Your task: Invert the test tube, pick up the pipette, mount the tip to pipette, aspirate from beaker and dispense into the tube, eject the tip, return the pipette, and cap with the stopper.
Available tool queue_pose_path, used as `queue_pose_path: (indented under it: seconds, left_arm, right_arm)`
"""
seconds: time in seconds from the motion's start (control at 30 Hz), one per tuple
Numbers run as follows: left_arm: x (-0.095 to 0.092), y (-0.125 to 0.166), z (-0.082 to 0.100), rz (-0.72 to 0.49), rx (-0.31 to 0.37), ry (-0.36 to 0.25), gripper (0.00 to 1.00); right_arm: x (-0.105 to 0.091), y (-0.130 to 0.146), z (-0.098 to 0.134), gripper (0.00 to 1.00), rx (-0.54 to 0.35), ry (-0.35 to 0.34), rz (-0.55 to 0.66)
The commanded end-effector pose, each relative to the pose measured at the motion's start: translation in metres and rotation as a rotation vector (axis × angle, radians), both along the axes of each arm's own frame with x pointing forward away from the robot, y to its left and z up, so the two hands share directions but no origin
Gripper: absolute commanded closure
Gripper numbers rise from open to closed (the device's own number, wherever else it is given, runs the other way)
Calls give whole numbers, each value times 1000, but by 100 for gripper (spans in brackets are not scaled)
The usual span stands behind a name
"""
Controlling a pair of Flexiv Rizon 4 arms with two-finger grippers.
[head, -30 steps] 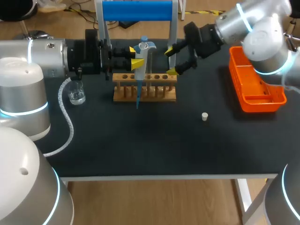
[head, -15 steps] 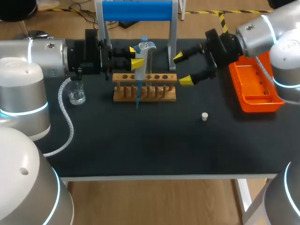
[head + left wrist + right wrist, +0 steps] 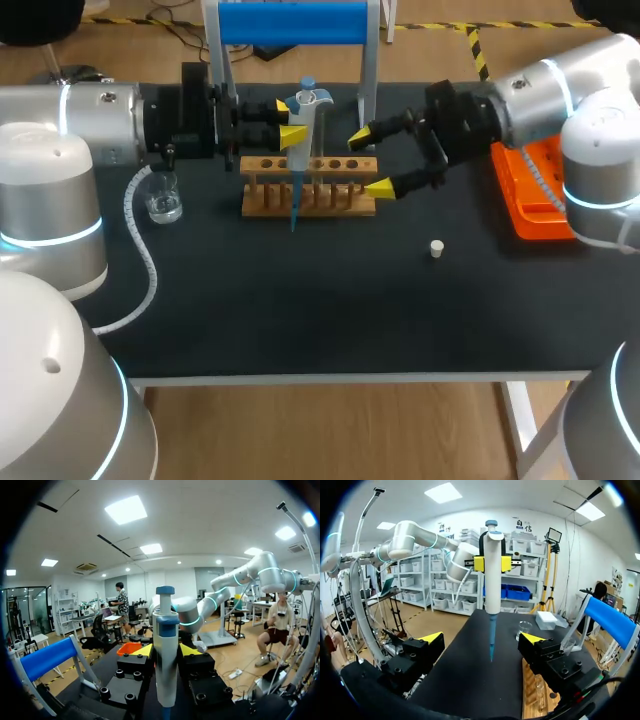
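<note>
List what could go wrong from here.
1. The open right tool sits close to one end of the wooden rack; moving inward could knock it.
2. The pipette, clamped in the left tool, has its blue tip hanging near the rack; a sideways move may snag it.
3. The stopper lies loose on the table; a low pass could sweep it off.

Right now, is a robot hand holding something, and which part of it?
The left gripper holds the pipette by its white upper body, tip pointing down. The right gripper is open and empty.
</note>
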State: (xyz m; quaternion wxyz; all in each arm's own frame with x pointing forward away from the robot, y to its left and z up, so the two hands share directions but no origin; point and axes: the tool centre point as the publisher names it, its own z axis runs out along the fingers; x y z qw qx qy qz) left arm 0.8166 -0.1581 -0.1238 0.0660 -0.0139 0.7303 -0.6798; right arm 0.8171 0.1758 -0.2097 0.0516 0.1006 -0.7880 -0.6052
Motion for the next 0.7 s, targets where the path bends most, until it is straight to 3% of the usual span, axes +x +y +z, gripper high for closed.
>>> queue_pose_path:
  seconds: [0.03, 0.33, 0.7]
  left_arm:
    - [-1, -1, 0, 4, -2, -2, 100]
    - [-1, -1, 0, 4, -2, -2, 100]
    - [-1, -1, 0, 4, -2, -2, 100]
  right_arm:
    - [-6, 7, 3, 0, 21, -6, -3]
    - [-16, 26, 10, 0, 109, -22, -6]
    - [-5, 55, 17, 0, 185, 47, -61]
